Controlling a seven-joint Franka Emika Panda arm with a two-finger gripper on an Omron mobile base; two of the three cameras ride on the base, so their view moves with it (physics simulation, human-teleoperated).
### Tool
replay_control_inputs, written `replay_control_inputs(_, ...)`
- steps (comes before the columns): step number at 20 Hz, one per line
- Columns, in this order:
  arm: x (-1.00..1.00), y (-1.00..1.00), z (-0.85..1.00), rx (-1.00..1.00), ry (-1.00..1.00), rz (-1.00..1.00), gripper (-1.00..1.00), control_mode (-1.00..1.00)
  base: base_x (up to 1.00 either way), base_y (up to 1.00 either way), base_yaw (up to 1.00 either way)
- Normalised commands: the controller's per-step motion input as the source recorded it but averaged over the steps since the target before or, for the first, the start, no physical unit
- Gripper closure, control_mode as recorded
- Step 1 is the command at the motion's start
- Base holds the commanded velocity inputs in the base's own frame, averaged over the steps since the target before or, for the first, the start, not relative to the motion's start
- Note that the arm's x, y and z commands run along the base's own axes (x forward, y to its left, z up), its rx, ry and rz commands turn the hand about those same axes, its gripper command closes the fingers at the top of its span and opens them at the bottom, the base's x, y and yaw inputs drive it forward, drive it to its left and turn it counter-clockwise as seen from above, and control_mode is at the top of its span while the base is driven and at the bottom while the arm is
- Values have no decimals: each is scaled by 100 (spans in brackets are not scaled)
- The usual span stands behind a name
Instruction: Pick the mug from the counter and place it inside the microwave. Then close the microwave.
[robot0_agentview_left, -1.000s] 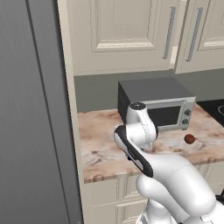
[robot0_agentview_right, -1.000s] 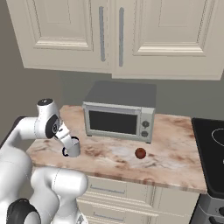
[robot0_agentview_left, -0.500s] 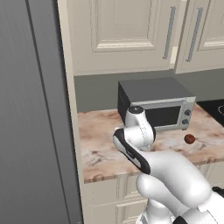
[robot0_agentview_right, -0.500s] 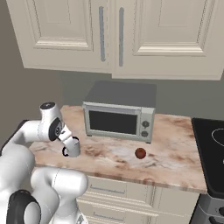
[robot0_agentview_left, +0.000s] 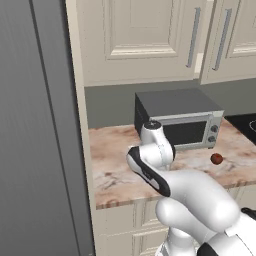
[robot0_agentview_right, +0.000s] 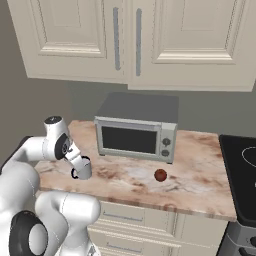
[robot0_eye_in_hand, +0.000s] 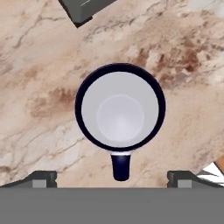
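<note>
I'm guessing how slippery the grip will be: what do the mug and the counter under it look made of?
The mug: smooth pale grey body, probably glazed ceramic or metal, with a glossy dark rim and handle. The counter: polished stone, likely marble, judging by its pink-brown veining.

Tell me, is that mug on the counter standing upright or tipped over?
Upright. The hand view looks straight down into the mug's round open mouth, and the right base view shows it standing on the counter.

Mug (robot0_eye_in_hand: 120, 114): smooth silvery-grey body, glossy dark rim and handle. Counter (robot0_eye_in_hand: 39, 83): polished pinkish-brown marbled stone. Toaster oven (robot0_agentview_right: 137, 127): matt grey metal casing, silver frame, dark glass. Cabinets (robot0_agentview_right: 125, 40): cream painted panels.
</note>
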Motion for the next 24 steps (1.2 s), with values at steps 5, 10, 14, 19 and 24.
replay_control_inputs(5,0,2,-24,0,0,0,-100,-100,0,0,0)
replay_control_inputs(10,0,0,-14,0,0,0,-100,-100,0,0,0)
replay_control_inputs(14,0,0,-2,0,0,0,-100,-100,0,0,0)
replay_control_inputs(19,-14,0,-6,0,0,0,-100,-100,0,0,0)
replay_control_inputs(24,-12,0,-1,0,0,0,-100,-100,0,0,0)
